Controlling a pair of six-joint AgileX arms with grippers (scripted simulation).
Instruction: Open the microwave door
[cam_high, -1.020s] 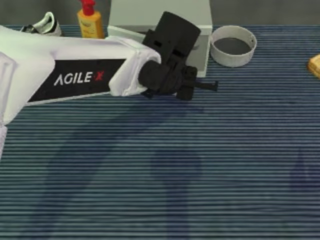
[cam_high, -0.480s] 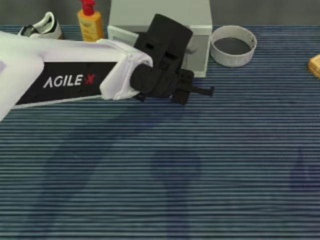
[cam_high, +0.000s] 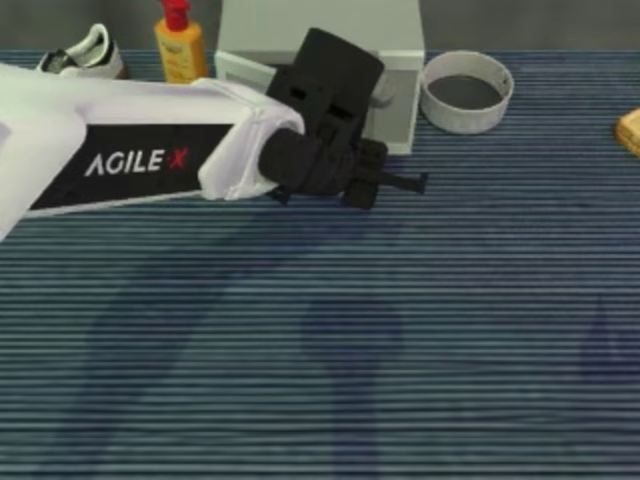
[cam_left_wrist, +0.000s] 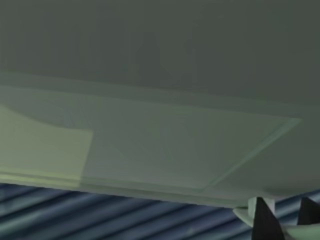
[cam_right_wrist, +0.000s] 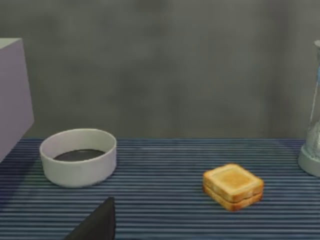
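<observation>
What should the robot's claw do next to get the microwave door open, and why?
Probably keep swinging the door outward in a small arc toward the table's left. The left claw sits at the handle end of the microwave door, and in the top view the door already stands a little ajar from the microwave, not yet fully open. The right arm is out of the top view.

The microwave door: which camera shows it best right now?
The left wrist view: the microwave door fills it, pale window panel seen close, the left gripper at its edge. The top view shows only the door's top edge, swung slightly out, mostly hidden under the left arm. The right wrist view shows only a side of the microwave.
</observation>
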